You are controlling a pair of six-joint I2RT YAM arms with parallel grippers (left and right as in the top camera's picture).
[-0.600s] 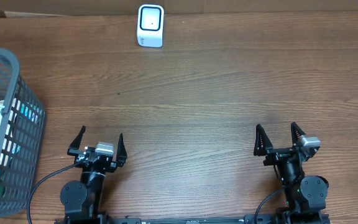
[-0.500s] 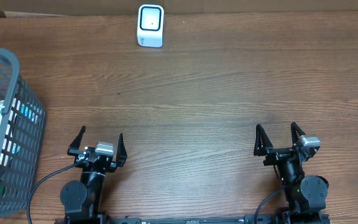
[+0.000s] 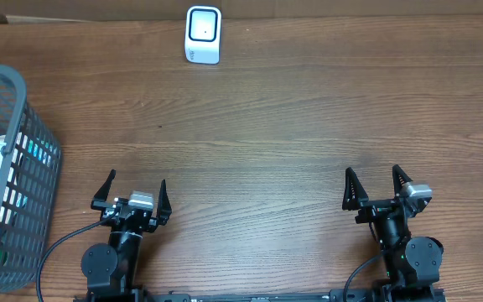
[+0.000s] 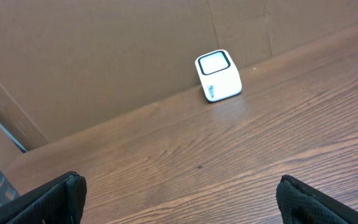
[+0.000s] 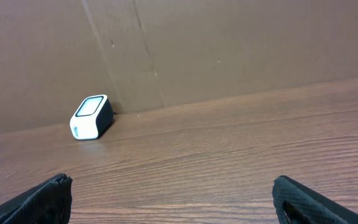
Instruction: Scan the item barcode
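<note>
The scanner (image 3: pixel 203 34) is white with a black-rimmed face, the basket (image 3: pixel 36 180) grey mesh, the table (image 3: pixel 309 126) brown wood-grain.

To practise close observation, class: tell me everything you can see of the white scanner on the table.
The scanner is a small white box with rounded corners, plastic by its look. Its tilted top face holds a dark-framed pale window; bluish lettering, too small to read, marks the front. It stands on the wooden table at the far edge, by the cardboard wall; whether it touches that cannot be told. Nothing else touches it.
</note>
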